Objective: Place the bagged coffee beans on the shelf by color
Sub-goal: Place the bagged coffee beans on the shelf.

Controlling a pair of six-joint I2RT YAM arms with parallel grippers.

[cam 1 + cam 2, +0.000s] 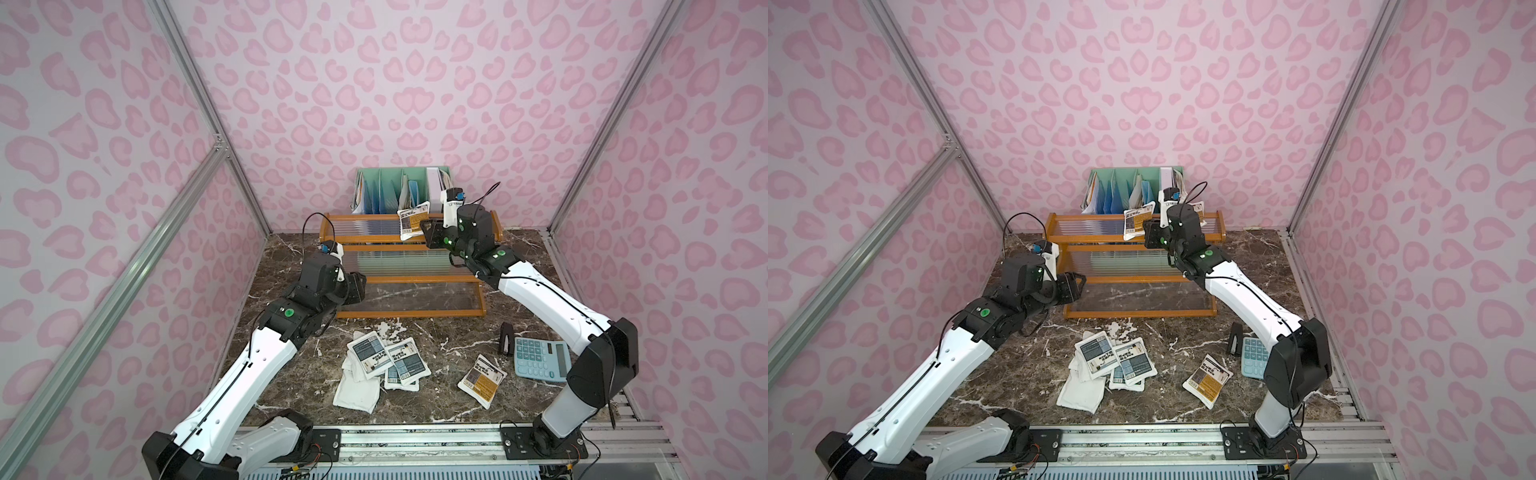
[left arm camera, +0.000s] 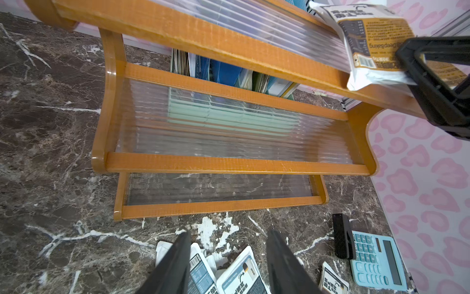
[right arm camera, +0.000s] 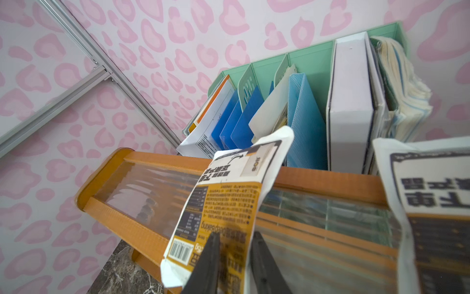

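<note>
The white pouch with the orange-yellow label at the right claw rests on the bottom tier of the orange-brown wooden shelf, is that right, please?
Not quite: the white pouch with the orange-yellow label at the right claw rests on the top tier, not the bottom tier, of the orange-brown wooden shelf. The right wrist view shows this, and both top views agree.

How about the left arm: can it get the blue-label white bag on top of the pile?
Probably yes. The left end effector is open and empty, and the flat white blue-label pouch lies uncovered nearby with nothing between them.
</note>
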